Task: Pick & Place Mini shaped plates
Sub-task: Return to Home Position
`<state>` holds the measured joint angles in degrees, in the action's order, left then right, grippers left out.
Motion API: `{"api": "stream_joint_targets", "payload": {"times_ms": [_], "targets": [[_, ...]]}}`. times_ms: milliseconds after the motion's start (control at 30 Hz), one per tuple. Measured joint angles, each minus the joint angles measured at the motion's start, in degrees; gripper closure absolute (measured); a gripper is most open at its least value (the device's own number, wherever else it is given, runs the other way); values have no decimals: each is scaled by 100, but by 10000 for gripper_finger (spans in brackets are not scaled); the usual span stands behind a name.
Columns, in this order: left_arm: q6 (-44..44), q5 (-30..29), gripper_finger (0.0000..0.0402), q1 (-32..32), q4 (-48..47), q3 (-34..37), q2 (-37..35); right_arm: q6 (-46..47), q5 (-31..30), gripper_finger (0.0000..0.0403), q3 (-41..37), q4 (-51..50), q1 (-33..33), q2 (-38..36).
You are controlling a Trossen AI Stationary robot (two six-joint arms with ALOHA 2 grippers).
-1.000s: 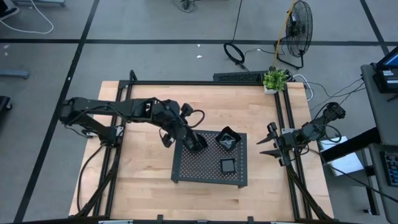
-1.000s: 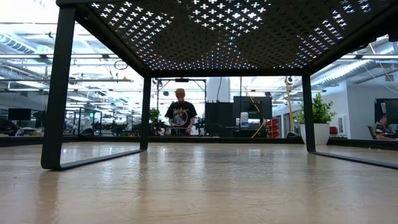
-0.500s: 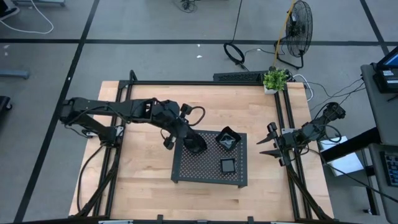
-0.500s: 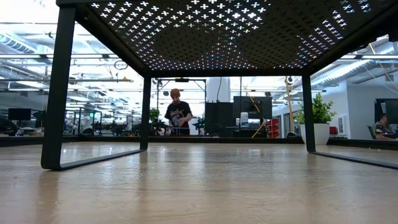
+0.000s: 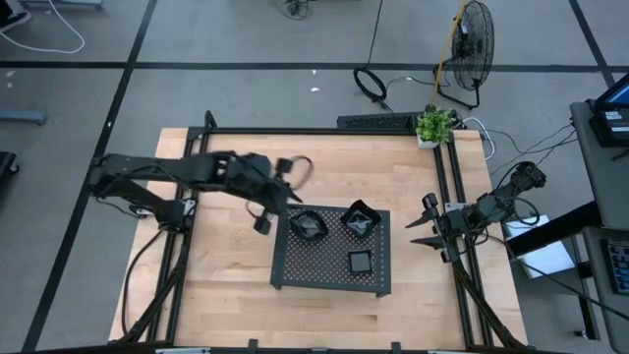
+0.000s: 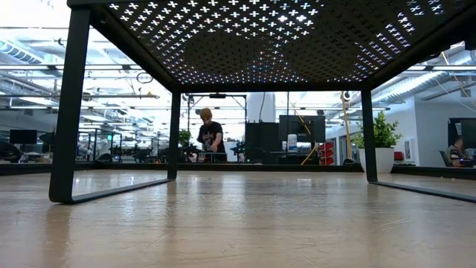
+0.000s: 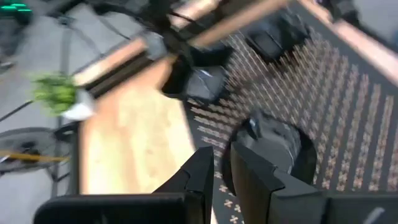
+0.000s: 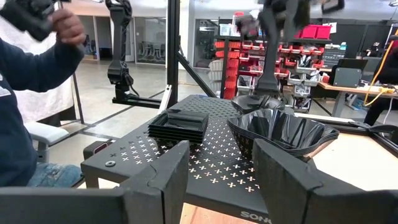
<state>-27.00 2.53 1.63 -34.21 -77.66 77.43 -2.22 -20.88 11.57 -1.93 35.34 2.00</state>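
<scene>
Three plate piles sit on the tray (image 5: 329, 258).
Left gripper (image 5: 282, 200) fingers slightly apart by a plate (image 5: 312, 225); right gripper (image 5: 418, 223) partly open.

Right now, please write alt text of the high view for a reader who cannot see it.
Seen from above, a dark perforated tray on a wooden table carries three piles of small black plates. The left gripper hovers at the tray's far left corner; the right gripper waits at the table's right edge.

From my right wrist camera I see the perforated tray (image 8: 186, 163) beyond my right gripper (image 8: 217, 177), whose fingers stand apart, with a stack of square plates (image 8: 180, 126) and a stack of angular bowls (image 8: 280, 134) on the tray, and a person's sleeve (image 8: 25, 81) beside it.
</scene>
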Motion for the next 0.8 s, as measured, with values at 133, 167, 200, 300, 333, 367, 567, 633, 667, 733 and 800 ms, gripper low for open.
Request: {"api": "stream_joint_targets", "payload": {"times_ms": [133,167,200,300,333,367,567,633,667,733,800], "targets": [[370,-649,339,0,-385,-301,-625,0,0,238,-1,-2,0,2],[398,-866,339,0,-567,-370,-812,0,0,238,-2,-2,0,2],[450,-1079,339,0,-728,-439,-1003,0,0,238,0,2,2,2],[658,-1609,339,-4,-1020,-545,-1653,0,-2,238,-2,-1,1,0],[726,-1764,339,-4,-1124,-545,-1877,0,0,238,-1,3,1,0],[800,-1926,339,-6,-1182,-545,-2090,-1,0,238,-2,3,0,2],[1176,-2539,339,-7,-2033,-547,-3298,0,-2,238,0,3,2,2],[1437,-2558,339,-7,-2464,-547,-3671,-1,-2,238,-2,0,0,2],[1571,-2558,339,-7,-2690,-547,-3857,0,-2,238,0,2,0,2],[1908,-2558,339,-7,-2949,-482,-4204,-2,0,238,-1,2,2,2],[2281,-2560,339,-7,-2852,-316,-4533,-1,-1,238,-2,1,2,2]]}}
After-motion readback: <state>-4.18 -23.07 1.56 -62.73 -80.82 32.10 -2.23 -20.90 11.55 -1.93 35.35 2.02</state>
